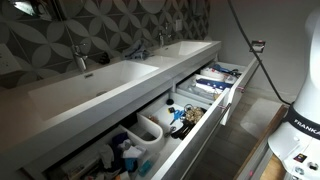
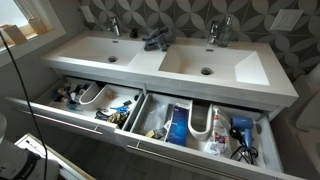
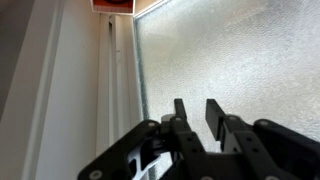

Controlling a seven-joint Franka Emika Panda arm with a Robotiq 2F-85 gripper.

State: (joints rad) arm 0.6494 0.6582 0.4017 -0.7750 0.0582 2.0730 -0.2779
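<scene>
Along tiled wall [image 2: 180, 12]: vanity [image 2: 150, 62] with twin basins [image 2: 100, 50]; drawers [image 2: 138, 112] below stand open, cluttered. Hand not seen in either exterior view. Wrist view: frosted pane [image 3: 240, 60] fills field, dead ahead of hand [image 3: 198, 106], near. Left of fingers [image 3: 181, 112] runs white frame [image 3: 115, 80], long axis upright. Hand released, nothing between fingers. Judgement: pane is nearest thing.
</scene>
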